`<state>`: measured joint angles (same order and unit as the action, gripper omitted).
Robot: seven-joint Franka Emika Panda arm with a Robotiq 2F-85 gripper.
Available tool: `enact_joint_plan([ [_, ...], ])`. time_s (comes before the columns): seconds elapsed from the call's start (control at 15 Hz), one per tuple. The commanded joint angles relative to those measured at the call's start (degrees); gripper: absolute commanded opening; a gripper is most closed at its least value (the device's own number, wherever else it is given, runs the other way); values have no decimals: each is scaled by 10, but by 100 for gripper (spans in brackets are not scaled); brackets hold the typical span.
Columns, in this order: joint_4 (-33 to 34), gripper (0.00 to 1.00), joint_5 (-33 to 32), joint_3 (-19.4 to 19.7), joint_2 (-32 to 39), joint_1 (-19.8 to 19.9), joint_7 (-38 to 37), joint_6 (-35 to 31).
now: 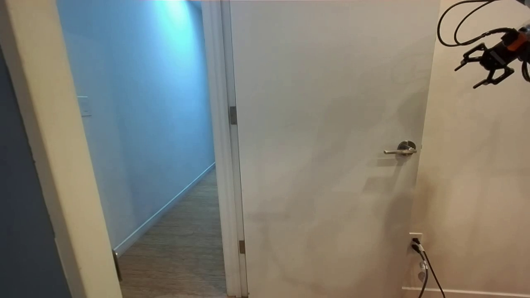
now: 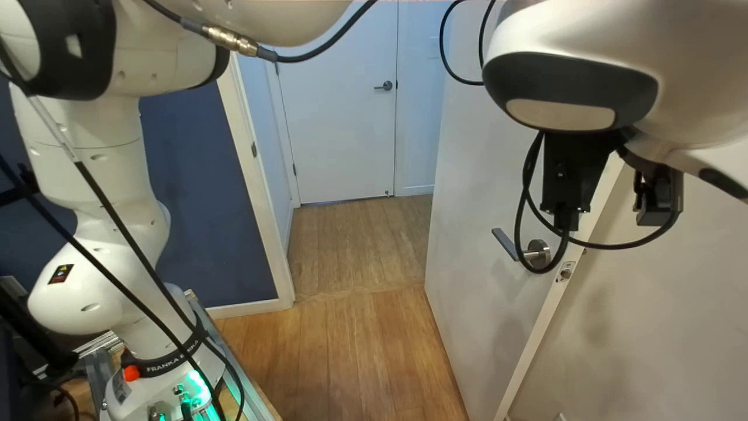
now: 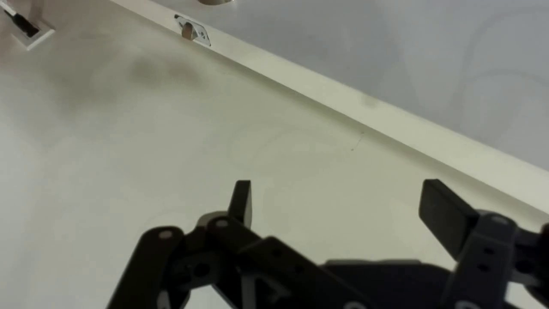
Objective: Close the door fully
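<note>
Navy wall point(image 1: 20, 186) at the left limit in an exterior view, then a cream jamb point(image 1: 76, 174). Hall floor point(image 1: 178, 248) next, in plain sight through the opening: task not done. Then the frame point(image 1: 218, 124), hinges point(image 1: 233, 115) along its right side, two showing.

Door point(image 1: 323, 186) right of these: upright, well open, white face bare, free edge point(image 3: 364, 109) out by the pale wall point(image 1: 476, 186). Lever point(image 1: 402, 151) near that edge, level, nothing on it.

Handling, by judgement: stiff slab, some mass, but the hinges carry it; a light effort far from them should swing it. Close to them, much harder work. Painted face looks smooth; a grip there would likely skid, maybe scuff. Lever metal probably slick and sprung, apt to dip under load. Best hold: hook behind the free edge from the wall side, near the height of the latch point(image 3: 188, 32), or draw on the lever. Room behind the edge: cannot tell. Latch likely wants a firm last shove to seat.

Outlet point(image 1: 419, 236) low, just right of the door.

Fingers point(image 3: 446, 214) last, high at far right: spread wide, nothing between them, apart from the door. Free edge slants across the wrist view above them.
</note>
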<state>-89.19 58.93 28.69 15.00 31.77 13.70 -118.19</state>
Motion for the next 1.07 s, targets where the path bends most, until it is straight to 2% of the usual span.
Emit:
enact_joint_plan([
  [0.0,99,100,54,-36,70,66,2,87],
  [0.4,184,100,95,-97,130,141,-16,172],
  [0.6,215,100,116,-123,153,160,-32,178],
  [0.67,224,75,121,-131,159,164,-37,173],
  [0.8,240,66,133,-146,170,169,-52,168],
  [1.0,257,44,156,-164,184,171,-77,151],
])
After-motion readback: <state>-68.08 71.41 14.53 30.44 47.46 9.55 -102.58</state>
